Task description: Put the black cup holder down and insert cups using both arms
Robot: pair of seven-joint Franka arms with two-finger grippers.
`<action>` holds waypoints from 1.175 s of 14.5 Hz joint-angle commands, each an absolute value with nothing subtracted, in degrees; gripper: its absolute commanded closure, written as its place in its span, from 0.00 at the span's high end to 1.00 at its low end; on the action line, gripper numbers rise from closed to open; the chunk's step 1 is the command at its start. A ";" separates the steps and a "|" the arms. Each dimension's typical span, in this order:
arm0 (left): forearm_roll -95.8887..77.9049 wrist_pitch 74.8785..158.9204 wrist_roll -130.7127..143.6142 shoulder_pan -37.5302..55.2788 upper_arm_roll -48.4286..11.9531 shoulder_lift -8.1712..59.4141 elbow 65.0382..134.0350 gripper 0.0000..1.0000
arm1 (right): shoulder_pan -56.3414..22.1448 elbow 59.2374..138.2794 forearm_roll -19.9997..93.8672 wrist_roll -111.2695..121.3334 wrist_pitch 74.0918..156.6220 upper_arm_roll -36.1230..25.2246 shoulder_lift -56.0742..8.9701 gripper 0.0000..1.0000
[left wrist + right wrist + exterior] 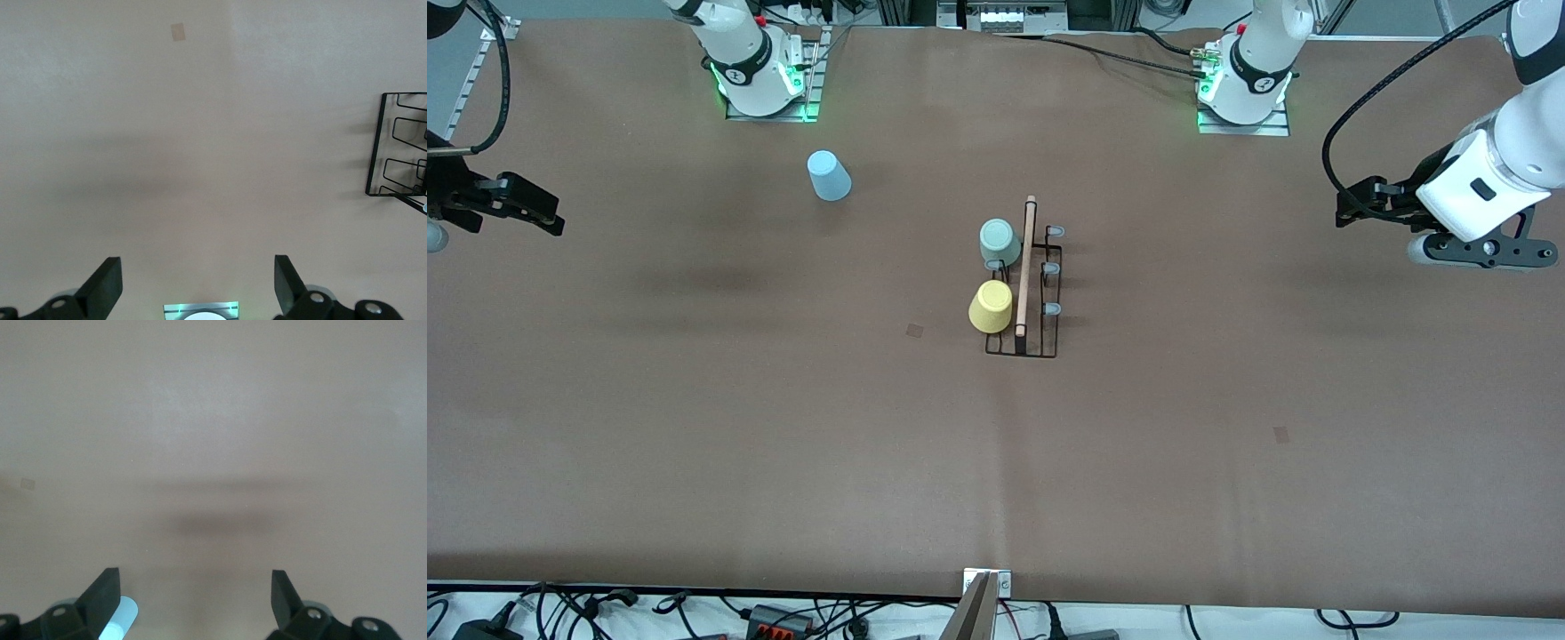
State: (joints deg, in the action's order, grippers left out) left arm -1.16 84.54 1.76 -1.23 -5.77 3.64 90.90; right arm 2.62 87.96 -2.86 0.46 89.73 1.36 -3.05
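The black cup holder [1033,293] stands at the table's middle, its wooden rod along the top. A pale green cup [999,242] and a yellow cup [991,307] hang on prongs on its side toward the right arm's end. The other prongs are bare. A light blue cup [829,175] lies on the table near the right arm's base; it also shows in the right wrist view [120,620]. My left gripper [1352,206] is open and empty, high at the left arm's end. The rack's edge [393,163] shows in its wrist view. My right gripper [534,209] is open and empty at the right arm's end.
The brown table [783,427] carries two small square marks [914,330] [1280,434]. Cables and plugs [765,618] lie along the edge nearest the front camera. The arm bases [765,80] [1245,89] stand along the top edge.
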 commanded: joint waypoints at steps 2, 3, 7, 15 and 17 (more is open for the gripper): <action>-1.85 84.20 0.70 -1.41 -5.36 3.52 90.18 1.00 | 2.02 88.77 -2.90 0.97 89.74 0.70 -2.11 1.00; -1.93 84.37 0.70 -1.41 -5.36 3.60 90.18 1.00 | 2.02 88.68 -2.90 0.97 89.74 0.70 -2.11 1.00; -1.85 84.29 0.70 -1.41 -5.36 3.60 90.18 1.00 | 2.11 88.59 -2.81 0.97 90.17 0.79 -2.37 1.00; -1.85 84.20 0.70 -1.41 -5.27 3.60 90.18 1.00 | 2.99 88.33 0.44 1.05 90.27 0.62 -2.99 1.00; -1.85 84.55 0.70 -1.41 -5.27 3.78 90.18 1.00 | 2.90 88.07 0.44 1.05 90.26 0.62 -3.08 1.00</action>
